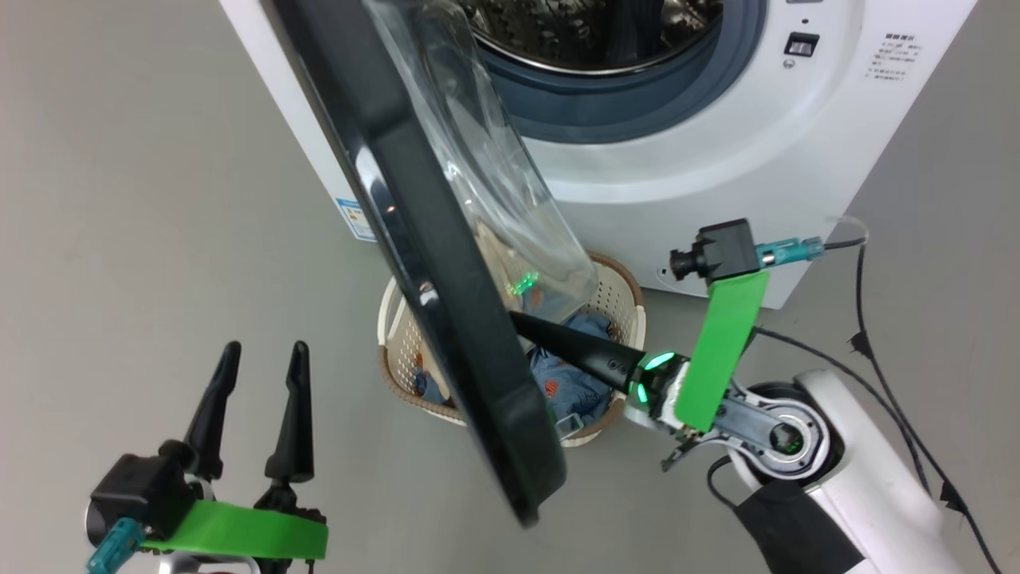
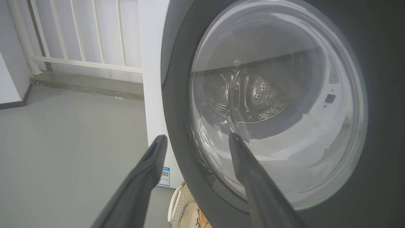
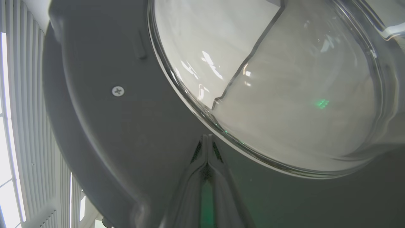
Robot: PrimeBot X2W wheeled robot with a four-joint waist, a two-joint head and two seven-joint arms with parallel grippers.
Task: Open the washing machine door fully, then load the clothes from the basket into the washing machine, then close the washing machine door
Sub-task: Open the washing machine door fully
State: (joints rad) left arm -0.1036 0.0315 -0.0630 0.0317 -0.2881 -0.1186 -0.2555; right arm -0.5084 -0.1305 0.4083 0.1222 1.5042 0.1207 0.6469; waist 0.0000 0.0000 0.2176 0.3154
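Observation:
The washing machine [image 1: 717, 159] stands at the top of the head view with its steel drum [image 1: 590, 32] exposed. The washing machine door [image 1: 446, 319] hangs partly open, edge-on, its clear glass bowl [image 1: 494, 175] facing the machine. Below and behind the door sits the basket [image 1: 617, 299], holding light blue clothes [image 1: 570, 383]. My right gripper [image 1: 516, 319] is shut, its tip against the door's inner face [image 3: 126, 126] beside the glass rim; the right wrist view shows the right gripper [image 3: 207, 139] empty. My left gripper [image 1: 264, 351] stands open at the lower left, apart from the door's outer face [image 2: 278, 104].
Black cables [image 1: 884, 359] trail over the grey floor right of the machine, near my right arm. In the left wrist view a white railing [image 2: 79, 31] and a low ledge [image 2: 85, 84] lie beyond the machine's side. Open floor spreads left of the door.

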